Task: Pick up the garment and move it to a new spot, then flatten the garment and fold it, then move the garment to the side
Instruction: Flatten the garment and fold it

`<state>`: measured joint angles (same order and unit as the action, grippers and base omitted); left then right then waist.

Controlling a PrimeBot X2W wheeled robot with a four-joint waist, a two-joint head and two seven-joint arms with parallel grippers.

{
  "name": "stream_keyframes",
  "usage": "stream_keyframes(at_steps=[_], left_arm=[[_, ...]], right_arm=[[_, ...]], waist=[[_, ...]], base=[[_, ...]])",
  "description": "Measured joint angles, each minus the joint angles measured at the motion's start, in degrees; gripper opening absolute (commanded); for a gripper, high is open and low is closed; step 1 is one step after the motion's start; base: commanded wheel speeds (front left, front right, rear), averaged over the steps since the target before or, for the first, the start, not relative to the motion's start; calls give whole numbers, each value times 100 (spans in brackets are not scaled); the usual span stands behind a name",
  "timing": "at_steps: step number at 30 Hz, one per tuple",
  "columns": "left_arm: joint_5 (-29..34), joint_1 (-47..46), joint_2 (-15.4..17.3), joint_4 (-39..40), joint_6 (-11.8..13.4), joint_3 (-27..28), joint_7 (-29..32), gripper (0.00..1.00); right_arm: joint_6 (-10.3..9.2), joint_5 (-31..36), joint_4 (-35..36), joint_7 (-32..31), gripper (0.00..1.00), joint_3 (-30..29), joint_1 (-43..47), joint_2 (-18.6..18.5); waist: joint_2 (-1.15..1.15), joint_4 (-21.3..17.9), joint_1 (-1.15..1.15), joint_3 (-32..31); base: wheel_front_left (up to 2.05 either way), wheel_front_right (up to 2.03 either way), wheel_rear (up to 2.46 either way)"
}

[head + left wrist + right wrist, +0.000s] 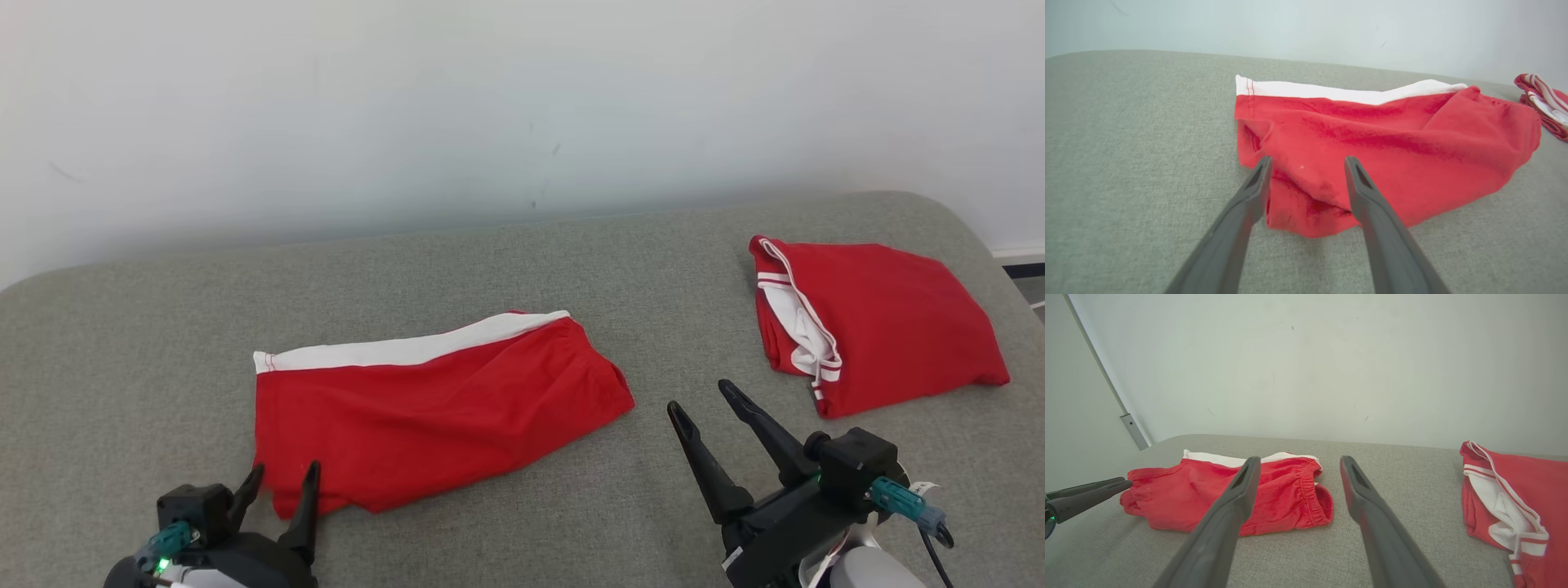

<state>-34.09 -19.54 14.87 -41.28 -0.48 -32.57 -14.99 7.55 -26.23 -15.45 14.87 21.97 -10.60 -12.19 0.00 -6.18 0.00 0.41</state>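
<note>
The garment (433,416) is a pair of red shorts with a white band, lying folded flat in the middle of the grey padded surface (522,269). My left gripper (285,469) is open at the garment's near left corner. In the left wrist view its two fingers straddle that corner of the garment (1392,139) with cloth between them, and the left gripper (1307,160) grips nothing. My right gripper (700,395) is open and empty, hovering over bare surface to the right of the garment. The right wrist view shows the garment (1286,494) beyond the right gripper (1299,459).
A second red garment (882,318) with white striped trim lies folded at the far right, near the surface's rounded right edge. A pale wall runs behind the surface. Bare surface lies between the two garments and to the left.
</note>
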Motion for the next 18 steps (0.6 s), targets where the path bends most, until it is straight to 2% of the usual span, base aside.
stream_keyframes(at_steps=[2, 6, 12, 18], left_arm=[[358, 224, 3, 349, 147, 245, 0, 100], [804, 473, -16, 826, 288, 556, 0, 100], [1268, 899, -47, 1566, 465, 1029, 0, 100], [1649, 1286, 37, 2185, 678, 1367, 0, 100]], right_arm=[[0, -16, -22, 0, 100, -37, 24, 7], [0, 46, -65, 2, 100, -126, 57, 10], [0, 231, -144, 3, 100, -313, 77, 56], [0, 359, -244, 7, 100, -783, 198, 104]], waist=[[0, 9, 0, -12], [0, 51, 0, -55], [0, 117, 0, -173], [0, 163, 0, -317]], base=[[0, 0, 0], [0, 0, 0], [0, 0, 0], [0, 0, 0]])
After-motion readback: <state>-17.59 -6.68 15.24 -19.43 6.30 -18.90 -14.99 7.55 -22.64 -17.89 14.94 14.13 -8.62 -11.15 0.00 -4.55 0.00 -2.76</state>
